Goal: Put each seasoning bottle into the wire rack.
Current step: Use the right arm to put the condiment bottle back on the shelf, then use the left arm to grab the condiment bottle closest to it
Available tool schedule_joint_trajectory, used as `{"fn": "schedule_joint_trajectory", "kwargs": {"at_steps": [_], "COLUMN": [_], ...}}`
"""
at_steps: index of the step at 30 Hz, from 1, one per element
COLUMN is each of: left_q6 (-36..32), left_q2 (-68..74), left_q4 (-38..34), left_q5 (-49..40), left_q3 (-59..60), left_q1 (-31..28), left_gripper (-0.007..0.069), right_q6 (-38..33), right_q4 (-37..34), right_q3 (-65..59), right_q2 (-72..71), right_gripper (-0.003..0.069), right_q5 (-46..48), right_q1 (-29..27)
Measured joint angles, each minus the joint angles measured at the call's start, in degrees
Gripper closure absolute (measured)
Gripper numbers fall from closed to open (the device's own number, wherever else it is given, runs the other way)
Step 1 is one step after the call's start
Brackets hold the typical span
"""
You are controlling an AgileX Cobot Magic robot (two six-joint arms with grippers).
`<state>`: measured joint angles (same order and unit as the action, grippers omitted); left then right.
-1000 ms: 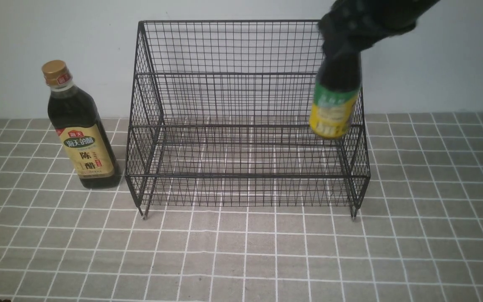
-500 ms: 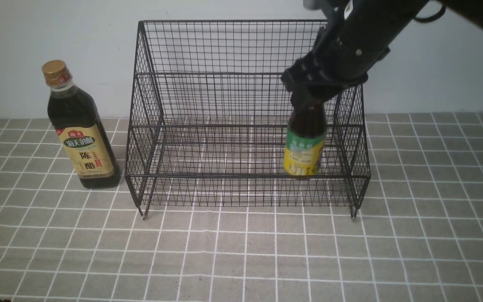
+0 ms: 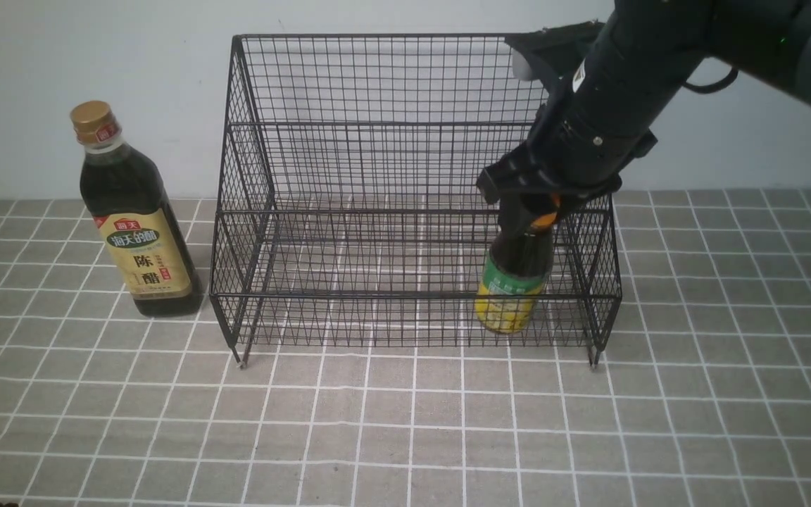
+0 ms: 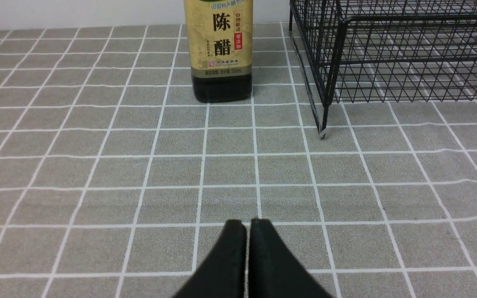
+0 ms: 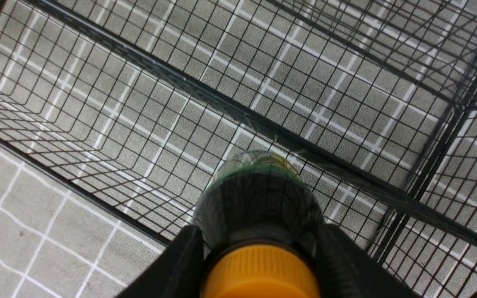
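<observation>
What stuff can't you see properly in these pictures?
- Front view: the short bottle's base sits behind the wire rack's mesh, so whether it touches the tier is unclear.
- Front view: the right gripper hides most of its orange cap.
- Left wrist view: the tall bottle's top is cut off by the edge.

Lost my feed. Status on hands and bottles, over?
Right hand gripping short bottle by neck, inside rack, front tier. Left hand shut, empty. Tall bottle outside. Nothing blocking.
</observation>
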<state>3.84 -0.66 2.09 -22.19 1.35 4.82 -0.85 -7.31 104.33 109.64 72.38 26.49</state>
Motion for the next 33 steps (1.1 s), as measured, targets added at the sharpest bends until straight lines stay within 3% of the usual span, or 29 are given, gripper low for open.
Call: {"fn": "schedule_joint_trajectory", "kwargs": {"at_steps": [9, 18, 25, 30, 33], "left_q6": [0.00, 0.00, 0.00, 0.00, 0.00], "left_q2": [0.00, 0.00, 0.00, 0.00, 0.00], "left_q4": [0.00, 0.00, 0.00, 0.00, 0.00], "left_q5": [0.00, 0.00, 0.00, 0.00, 0.00], "left_q3": [0.00, 0.00, 0.00, 0.00, 0.00], "left_q1": [0.00, 0.00, 0.00, 0.00, 0.00], "left_gripper": [0.0631, 0.0631, 0.0631, 0.0631, 0.0631], "right_q6": [0.01, 1.36, 6.56, 9.92, 12.27], "right_q4": [-0.30, 3.05, 11.91, 18.52, 20.87], "right_q3": [0.00, 0.00, 0.00, -5.30, -15.10], "right_q2": [-0.39, -11.09, -31.41, -51.93, -65.26], "right_gripper": [0.0207, 0.0187, 0.0260, 0.0416, 0.0500], "right_q5": [-0.46, -0.46, -0.10, -0.03, -2.35], "right_q1": [0.00, 0.00, 0.00, 0.00, 0.00]}}
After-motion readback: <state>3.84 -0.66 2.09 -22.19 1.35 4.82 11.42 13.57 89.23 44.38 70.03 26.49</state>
